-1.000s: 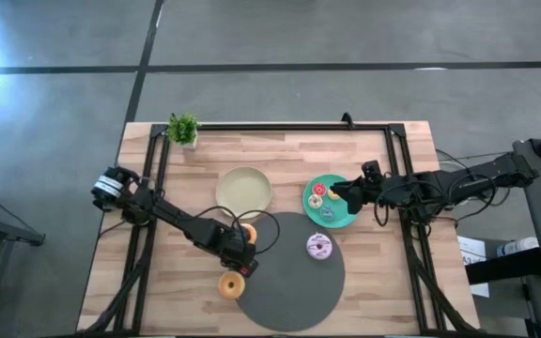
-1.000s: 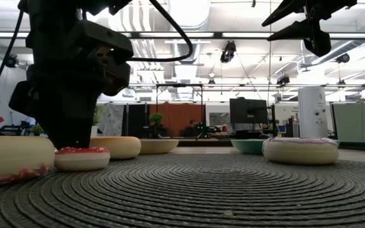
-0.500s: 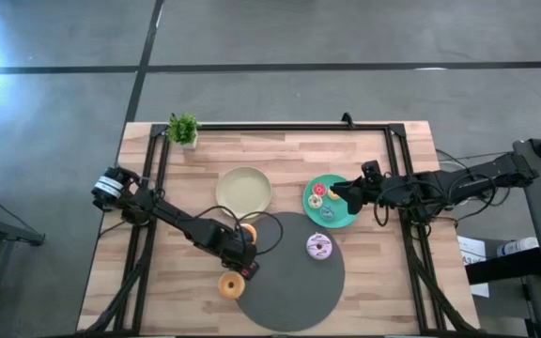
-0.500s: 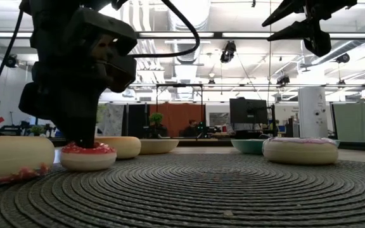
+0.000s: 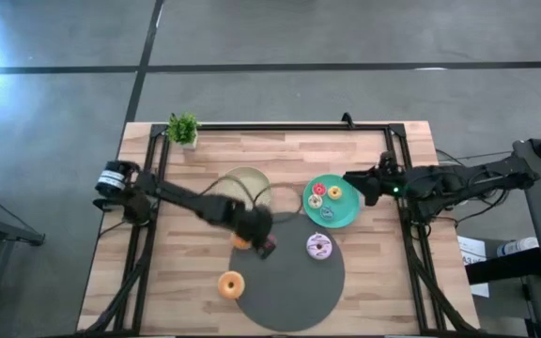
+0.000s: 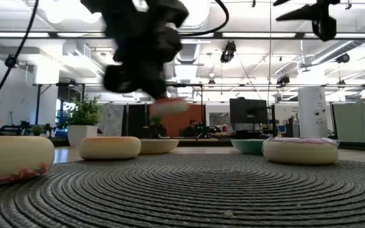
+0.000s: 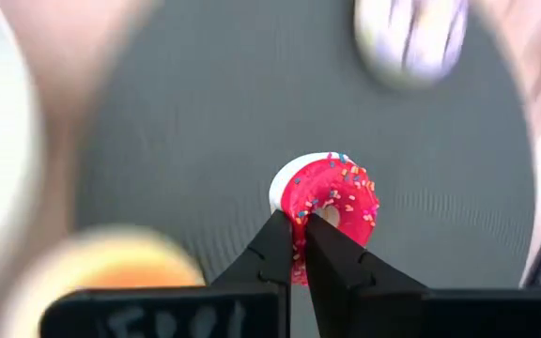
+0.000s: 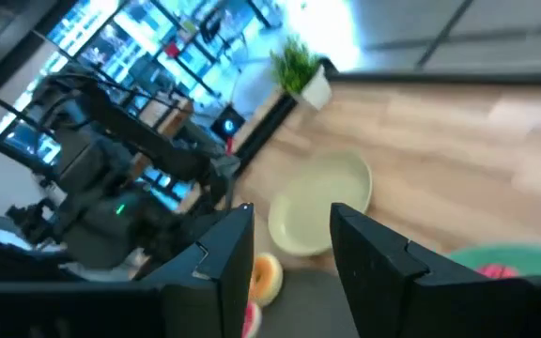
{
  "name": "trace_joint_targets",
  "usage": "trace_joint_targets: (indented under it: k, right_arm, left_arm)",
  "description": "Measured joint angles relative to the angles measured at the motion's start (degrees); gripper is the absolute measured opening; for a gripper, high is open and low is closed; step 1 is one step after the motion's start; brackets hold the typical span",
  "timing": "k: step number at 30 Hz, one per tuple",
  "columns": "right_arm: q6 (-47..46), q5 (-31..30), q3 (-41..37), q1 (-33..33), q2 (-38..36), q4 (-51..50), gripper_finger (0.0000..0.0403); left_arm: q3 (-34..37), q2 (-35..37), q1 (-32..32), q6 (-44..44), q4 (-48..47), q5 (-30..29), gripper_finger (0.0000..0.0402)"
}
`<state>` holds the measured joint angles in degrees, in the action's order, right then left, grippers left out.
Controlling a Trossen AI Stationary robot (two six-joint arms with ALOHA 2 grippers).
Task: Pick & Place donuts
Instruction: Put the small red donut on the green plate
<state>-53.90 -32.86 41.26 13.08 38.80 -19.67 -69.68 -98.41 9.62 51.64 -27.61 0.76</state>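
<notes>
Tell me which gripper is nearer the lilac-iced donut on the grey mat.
Left. The left gripper, shut on the pink donut, hangs a couple of donut widths from the lilac donut. The right gripper sits farther off, past the teal plate.

The left gripper point(image 5: 263, 242) is smeared by motion in the high and low views. An orange donut point(image 5: 240, 241) lies half hidden beneath that arm. The cream plate point(image 5: 244, 176) is partly covered too.
</notes>
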Motion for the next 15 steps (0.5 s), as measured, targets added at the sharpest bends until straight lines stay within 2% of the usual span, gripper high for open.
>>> trace_joint_targets:
  k: [7,15]
  right_arm:
    - [10.9,-8.4,4.7,1.0,-1.3,0.1,0.0121]
    - [21.8,-14.3,12.2,1.0,0.7,0.2,0.0111]
  left_arm:
    - [-10.6,-5.5,-13.4,-13.1,3.3,0.0,0.0]
    - [-34.6,-25.5,-16.4,-21.8,1.4,7.7,0.0]
